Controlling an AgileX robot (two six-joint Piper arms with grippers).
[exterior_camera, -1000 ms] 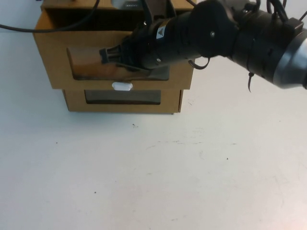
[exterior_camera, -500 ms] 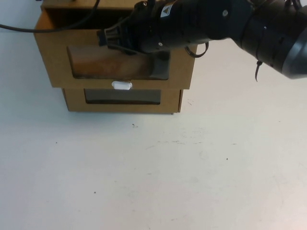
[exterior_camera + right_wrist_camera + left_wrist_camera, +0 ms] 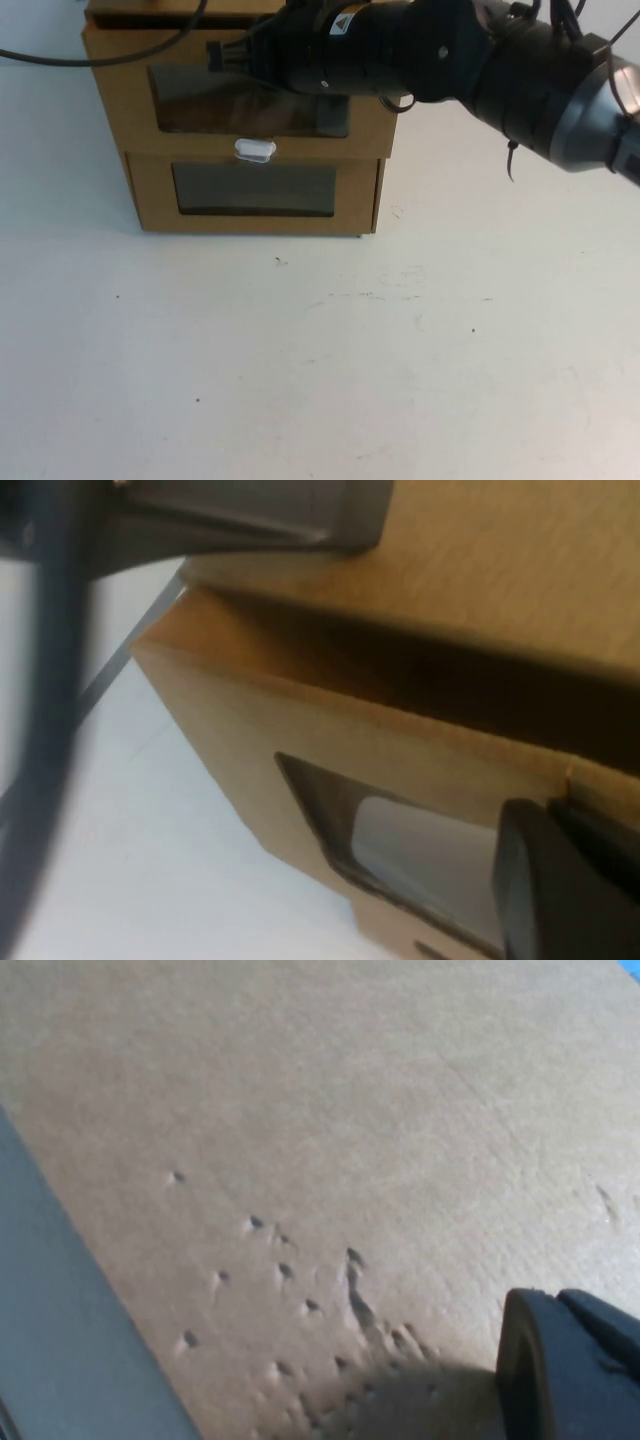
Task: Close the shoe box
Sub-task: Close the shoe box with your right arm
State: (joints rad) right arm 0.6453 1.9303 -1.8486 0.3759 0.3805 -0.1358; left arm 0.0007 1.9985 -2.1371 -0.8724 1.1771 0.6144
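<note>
Scuffed white bench (image 3: pixel 400 350); brown cardboard shoe box (image 3: pixel 120 100) upper left, drawer pushed further in than earlier. Right tool (image 3: pixel 225 55) at box front, opening unclear. Left tool (image 3: pixel 570 1370) against cardboard, opening unclear.

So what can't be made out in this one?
- Right gripper: high view, the arm covers its fingers; only a dark tip shows in its wrist view.
- Left gripper: one dark tip against cardboard; absent from the high view.
- Shoe box: its top is hidden, so full closure is uncertain.

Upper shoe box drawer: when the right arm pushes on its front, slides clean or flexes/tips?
The shoe box is thin cardboard with a large window, so its front probably flexes somewhat. It sits on the lower box, so a straight push likely slides it, not tips it. The right gripper is against its front; the left gripper is against cardboard.
</note>
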